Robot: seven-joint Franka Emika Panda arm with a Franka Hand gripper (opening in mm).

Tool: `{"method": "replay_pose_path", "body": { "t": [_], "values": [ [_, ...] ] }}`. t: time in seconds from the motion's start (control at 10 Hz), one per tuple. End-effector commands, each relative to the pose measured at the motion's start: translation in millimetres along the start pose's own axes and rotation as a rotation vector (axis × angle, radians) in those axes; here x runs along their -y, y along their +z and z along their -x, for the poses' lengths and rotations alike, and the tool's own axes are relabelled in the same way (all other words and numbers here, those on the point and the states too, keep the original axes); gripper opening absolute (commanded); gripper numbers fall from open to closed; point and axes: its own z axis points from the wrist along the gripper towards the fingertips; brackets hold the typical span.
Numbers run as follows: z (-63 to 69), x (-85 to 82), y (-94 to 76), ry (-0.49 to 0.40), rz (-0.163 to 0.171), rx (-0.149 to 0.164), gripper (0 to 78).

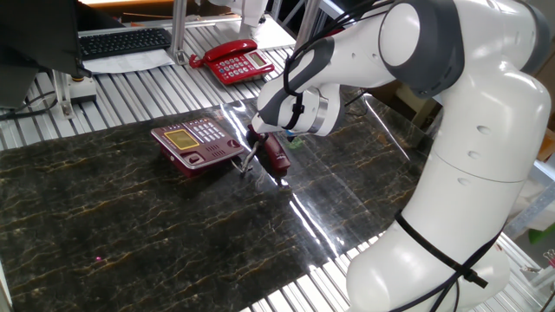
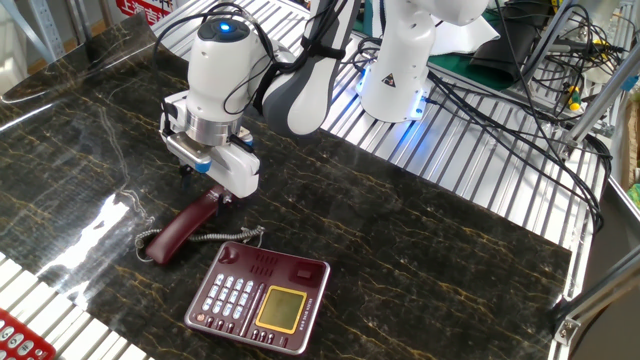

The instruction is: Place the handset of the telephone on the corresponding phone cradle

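The dark maroon handset [image 2: 178, 230] lies flat on the black marble tabletop, with its thin coiled cord [image 2: 235, 236] trailing toward the telephone [image 2: 262, 297]. My gripper [image 2: 207, 190] points down over the handset's far end and is wide open. From the other side, the handset [image 1: 277, 158] pokes out under the gripper [image 1: 260, 144], just right of the telephone [image 1: 195, 143]. The phone cradle [image 2: 268, 262] is the recessed strip along the base edge nearest the handset, and nothing lies in it. That phone cradle [image 1: 214, 157] also shows in the other fixed camera.
A brighter red telephone [image 1: 232, 61] sits on the slatted bench behind, with a black keyboard [image 1: 126, 41] further left. The arm's lit base [image 2: 395, 70] and a tangle of cables [image 2: 540, 60] stand at the back. A clear plastic sheet [image 2: 110, 45] lies at the marble's far corner.
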Motion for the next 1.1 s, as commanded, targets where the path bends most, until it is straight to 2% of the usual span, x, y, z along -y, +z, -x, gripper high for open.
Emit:
{"method": "replay_pose_path", "body": {
  "t": [0.1, 0.3, 0.9, 1.1],
  "values": [
    [-8.7, 0.7, 12.4, 0.05, -0.006, -0.012, 77.4],
    [-10.6, 1.0, 16.1, 0.046, -0.023, -0.015, 77.4],
    [-11.9, 1.2, 18.8, 0.058, -0.021, -0.019, 77.4],
    [-13.9, 1.5, 22.5, 0.06, -0.018, -0.011, 77.4]
  ]
}}
